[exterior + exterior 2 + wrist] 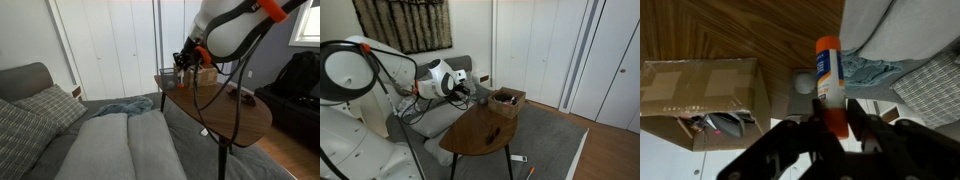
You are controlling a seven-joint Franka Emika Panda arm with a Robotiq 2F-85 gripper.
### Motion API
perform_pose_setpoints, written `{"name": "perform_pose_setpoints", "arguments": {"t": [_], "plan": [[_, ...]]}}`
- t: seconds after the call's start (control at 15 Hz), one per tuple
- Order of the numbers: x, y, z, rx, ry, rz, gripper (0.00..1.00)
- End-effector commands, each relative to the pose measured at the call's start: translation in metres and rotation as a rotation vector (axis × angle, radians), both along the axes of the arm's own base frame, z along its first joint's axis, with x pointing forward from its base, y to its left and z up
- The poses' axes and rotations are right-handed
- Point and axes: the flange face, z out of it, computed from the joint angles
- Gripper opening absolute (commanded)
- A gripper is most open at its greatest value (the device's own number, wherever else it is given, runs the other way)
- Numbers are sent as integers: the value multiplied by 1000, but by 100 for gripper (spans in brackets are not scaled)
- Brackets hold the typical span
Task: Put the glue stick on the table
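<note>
Closest to the lens, the gripper [836, 128] is clamped on the glue stick [829, 80]. Its black fingers [800, 138] press the lower part from either side, with no gap visible between them and the stick. The stick juts out past the fingertips, whitish with a printed label and an orange cap at the far end.

Beyond the cap lies the dark-brown top of the table [730, 30], whose rounded edge runs just behind the stick. Off to one side of the gripper sits a cardboard box [700, 90] with some dark and pinkish clutter inside. On the opposite side are the grey couch [915, 40] and a crumpled bluish cloth [872, 68].

In both exterior views the gripper [185, 60] [470, 92] hangs beside the box [206, 75] [507, 98] at one end of the table [245, 118] [480, 135]. The stick is too small to make out there.
</note>
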Motion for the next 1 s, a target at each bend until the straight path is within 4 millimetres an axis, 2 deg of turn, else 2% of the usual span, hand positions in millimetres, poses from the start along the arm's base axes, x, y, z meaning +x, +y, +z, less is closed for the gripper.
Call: {"name": "perform_pose_setpoints", "arguments": {"t": [0.0,0.07,0.13,0.2,0.27,0.33,0.6,0.93], "plan": [[-17,80,33,-21,-3,-74,7],[-23,105,42,-23,6,-85,7],[-19,73,24,-4,17,-36,30],[-26,94,31,-7,22,-44,30],[-30,106,36,-9,21,-48,30],[-31,110,38,-10,19,-52,30],[-24,101,38,-11,19,-74,30],[-24,101,38,-12,18,-74,30]]}}
